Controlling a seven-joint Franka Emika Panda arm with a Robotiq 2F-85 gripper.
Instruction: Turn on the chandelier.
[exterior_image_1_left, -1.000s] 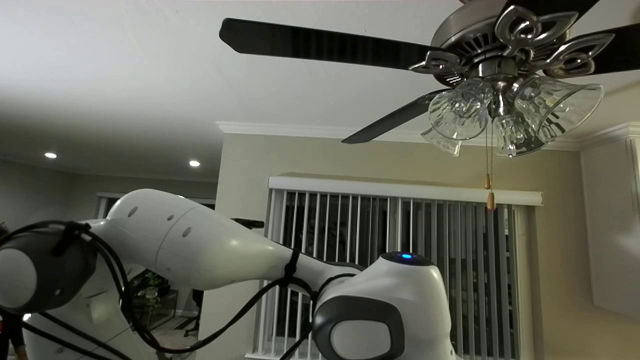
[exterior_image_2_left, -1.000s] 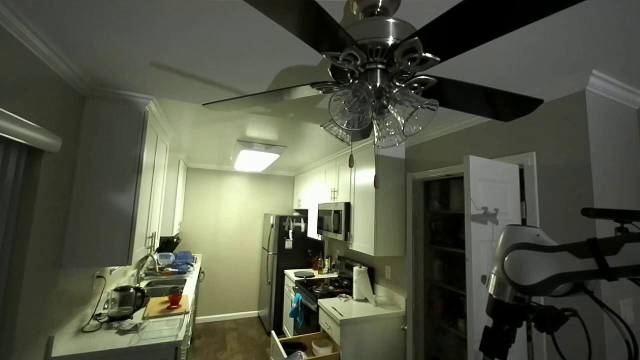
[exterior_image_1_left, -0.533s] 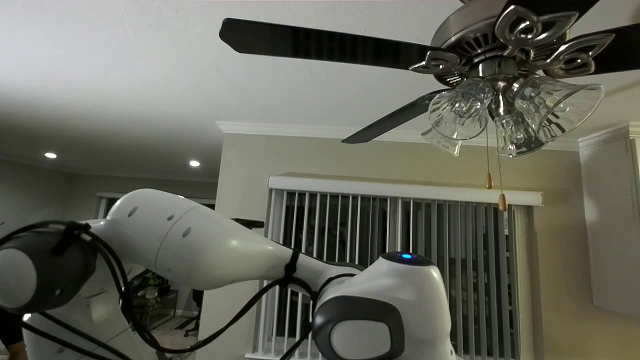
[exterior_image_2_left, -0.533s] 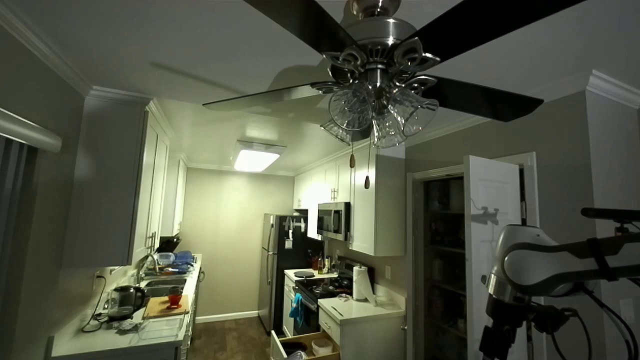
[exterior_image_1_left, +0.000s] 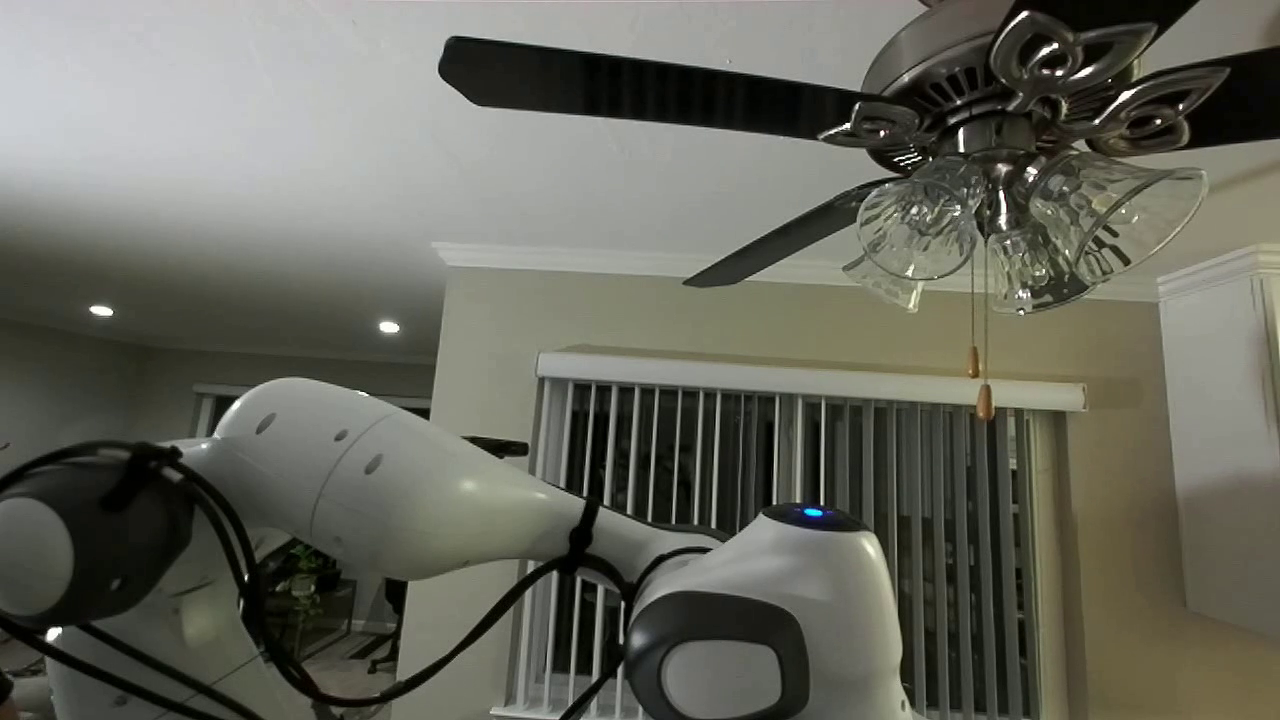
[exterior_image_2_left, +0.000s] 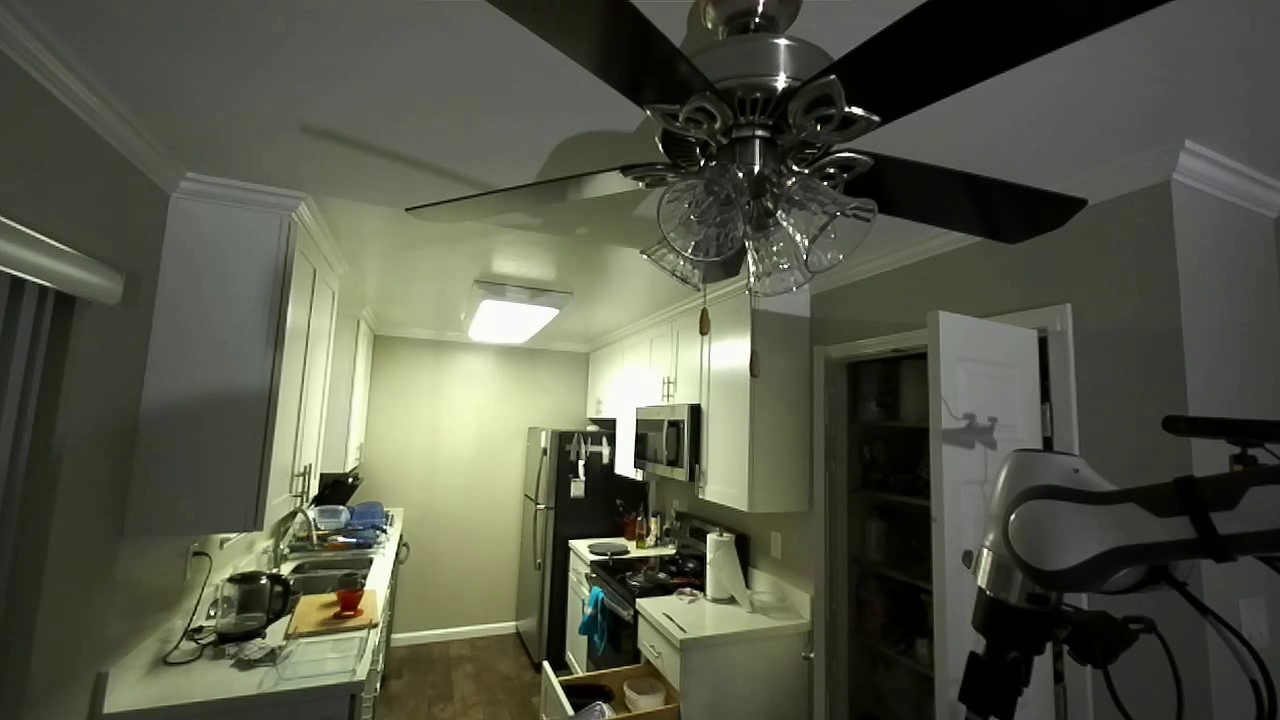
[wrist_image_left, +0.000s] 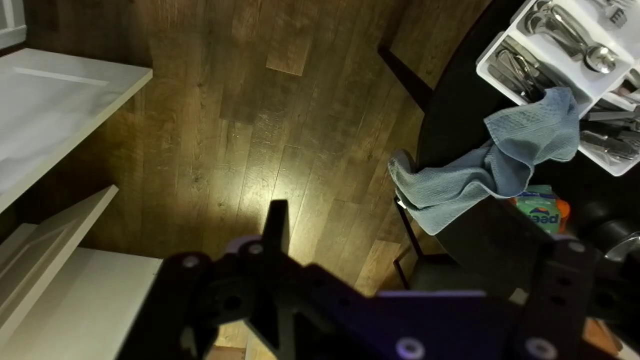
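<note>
The chandelier (exterior_image_1_left: 1000, 190) hangs from the ceiling in both exterior views, with clear glass bell shades, chrome arms and dark blades. Its glass shades look unlit. Two thin pull chains with wooden pulls hang below it; the lower pull (exterior_image_1_left: 985, 402) also shows in an exterior view (exterior_image_2_left: 754, 362). My gripper (wrist_image_left: 415, 210) is open in the wrist view, its right finger hard to make out against the dark background. It points down, well below and to the side of the chandelier (exterior_image_2_left: 985, 690). Nothing shows between the fingers.
Below my gripper are a wood floor (wrist_image_left: 215, 125), a dark round table (wrist_image_left: 460, 125) with a cutlery tray (wrist_image_left: 595, 80), a blue towel (wrist_image_left: 480, 165) and a green package (wrist_image_left: 540, 212). White doors (wrist_image_left: 65, 100) stand at left. Vertical blinds (exterior_image_1_left: 800, 450) hang behind my arm.
The lower pull swung to one side and back, so the chains are swaying. A person at the left edge of an exterior view has almost left the frame. My arm has not moved.
</note>
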